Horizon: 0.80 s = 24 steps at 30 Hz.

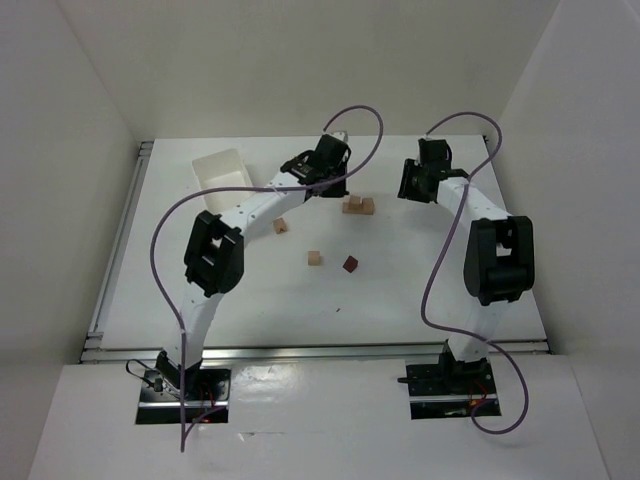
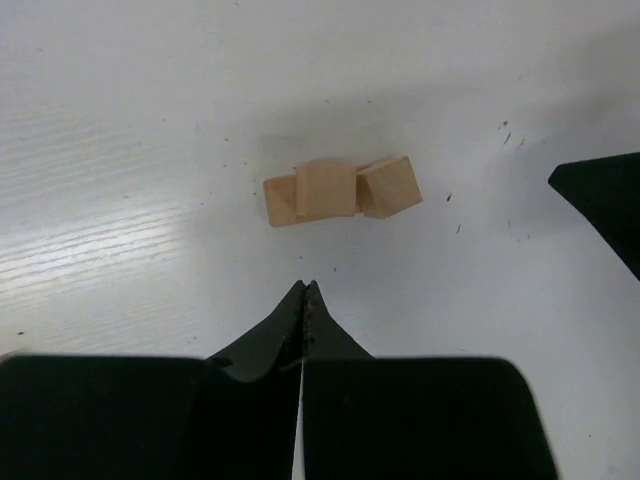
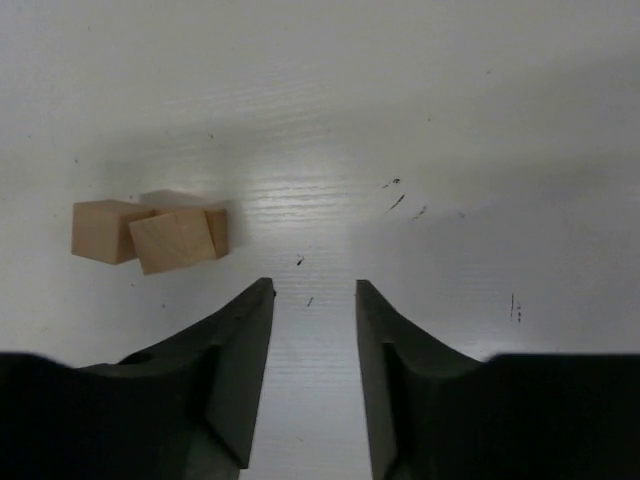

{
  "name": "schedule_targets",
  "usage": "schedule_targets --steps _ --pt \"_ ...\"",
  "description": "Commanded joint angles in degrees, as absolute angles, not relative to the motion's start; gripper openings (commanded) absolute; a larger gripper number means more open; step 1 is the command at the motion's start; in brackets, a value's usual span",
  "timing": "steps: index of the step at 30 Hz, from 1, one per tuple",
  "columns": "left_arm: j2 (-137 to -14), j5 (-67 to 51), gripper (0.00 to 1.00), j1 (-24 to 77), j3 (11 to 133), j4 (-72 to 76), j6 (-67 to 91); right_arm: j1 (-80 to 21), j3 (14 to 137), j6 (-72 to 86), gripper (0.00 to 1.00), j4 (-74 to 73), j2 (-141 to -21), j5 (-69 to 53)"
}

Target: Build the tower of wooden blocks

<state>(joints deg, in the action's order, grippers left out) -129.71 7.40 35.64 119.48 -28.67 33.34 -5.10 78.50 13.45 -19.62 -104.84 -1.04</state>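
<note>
We flank the tower (image 2: 338, 190), left gripper (image 2: 304, 292) pressed together and empty, right gripper (image 3: 313, 290) spread, likely readying for the loose blocks (image 1: 315, 258).

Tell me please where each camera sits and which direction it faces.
Top external: above and behind the arms, looking down on the table; left arm and right arm show whole.
Left wrist: looks down past the shut left gripper at the tan block cluster.
Right wrist: looks down past the open right gripper; the cluster sits left.
Shared: all three show that cluster.
</note>
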Motion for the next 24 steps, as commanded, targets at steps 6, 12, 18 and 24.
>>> schedule_targets --steps 6,12,18,24 --pt "-131.9 6.1 0.0 31.7 122.4 -24.3 30.8 -5.4 78.8 11.5 0.22 -12.8 -107.7 -5.8" --pt "-137.3 4.4 0.0 31.7 127.0 -22.3 29.4 -7.3 78.9 9.7 0.22 -9.8 -110.6 -7.3" --pt "-138.7 2.5 0.0 31.7 127.0 -21.0 30.0 -8.4 80.9 9.1 0.22 -11.8 -114.2 -7.3" --pt "-141.1 0.5 0.0 31.7 126.5 -20.5 31.1 -10.2 80.9 8.5 0.22 -9.1 -114.7 -8.0"
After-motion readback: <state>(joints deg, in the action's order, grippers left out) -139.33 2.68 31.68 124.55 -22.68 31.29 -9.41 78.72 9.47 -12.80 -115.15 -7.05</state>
